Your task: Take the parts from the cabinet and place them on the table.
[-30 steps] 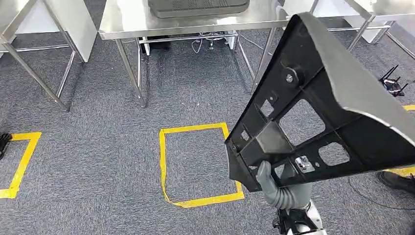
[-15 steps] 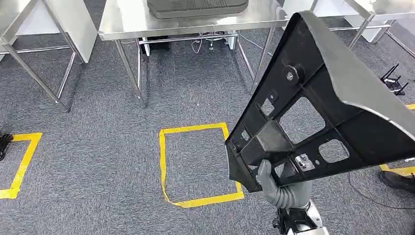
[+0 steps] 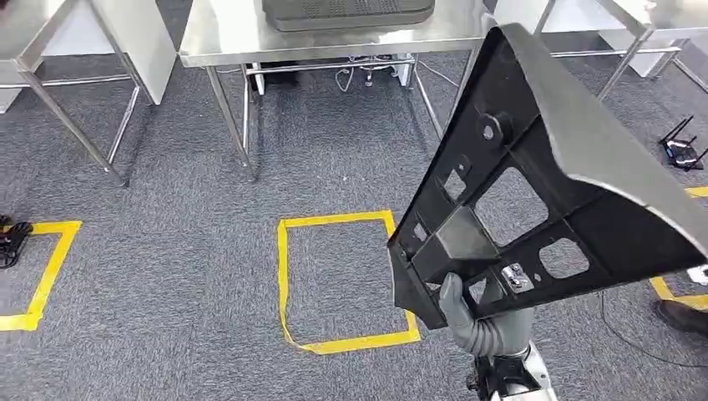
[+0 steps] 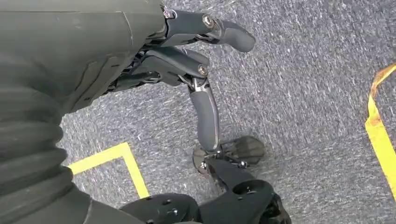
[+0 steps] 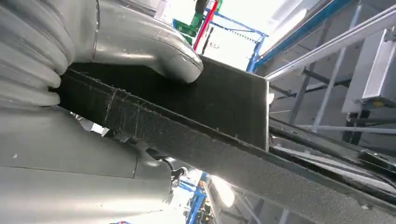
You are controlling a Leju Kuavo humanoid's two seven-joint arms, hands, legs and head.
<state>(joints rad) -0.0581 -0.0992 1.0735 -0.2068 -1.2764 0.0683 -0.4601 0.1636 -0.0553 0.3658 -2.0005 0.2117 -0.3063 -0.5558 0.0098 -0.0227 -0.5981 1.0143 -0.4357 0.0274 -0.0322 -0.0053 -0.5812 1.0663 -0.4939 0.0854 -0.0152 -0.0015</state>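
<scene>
Right hand [image 3: 480, 322] is low in the head view, thumb hooked up over the lower edge of a big black part [image 3: 534, 200] and clamping it. From the right wrist the thick grey thumb [image 5: 159, 51] presses flat on the part's dark rough face [image 5: 224, 102], with the rest of the hand under the edge. The part is carried up in the air, tilted, its ribbed underside with cut-out openings turned to the head camera, its wide end rising up and to the right. Left hand [image 4: 187, 60] hangs over the carpet, fingers apart and loosely bent, nothing in them. Below and ahead, grey carpet [image 3: 167, 251] with a yellow tape square [image 3: 342, 280] just left of the part's lower corner, and another piece of yellow tape [image 3: 37, 276] far left. Beyond that stands a steel surface [image 3: 234, 33] on thin legs, a dark grey slotted tray [image 3: 346, 12] lying on it, cables dangling underneath.
</scene>
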